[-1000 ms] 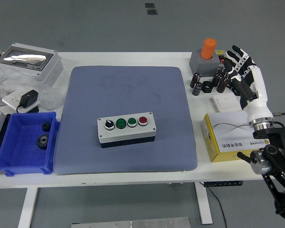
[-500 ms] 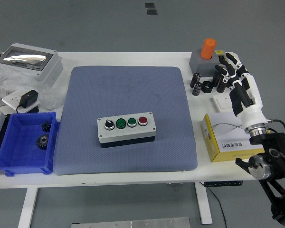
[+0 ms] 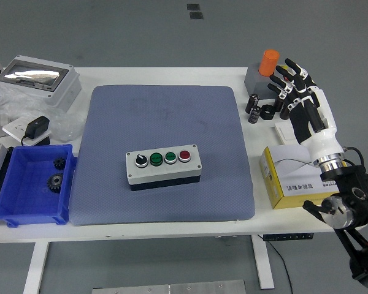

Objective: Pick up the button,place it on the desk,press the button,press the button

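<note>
A grey button box (image 3: 164,165) lies in the middle of the blue-grey mat (image 3: 165,153), carrying a black knob, two green buttons and a red button (image 3: 184,155). At the table's right side my right hand (image 3: 297,92) hovers with its fingers spread, holding nothing. Its fingertips (image 3: 278,71) hang just right of a grey box with an orange cylinder. The left arm is out of the picture.
Small black cylinders (image 3: 256,107) and a white switch plate (image 3: 286,132) lie under the right hand. A yellow and white carton (image 3: 291,177) sits at the right front. A blue bin (image 3: 32,184) with gears, a black adapter (image 3: 37,130) and a grey enclosure (image 3: 35,79) occupy the left.
The right hand has shifted left and slightly toward the table's far side, closing on the orange-cylinder box, fingers still spread. Nothing else moved.
</note>
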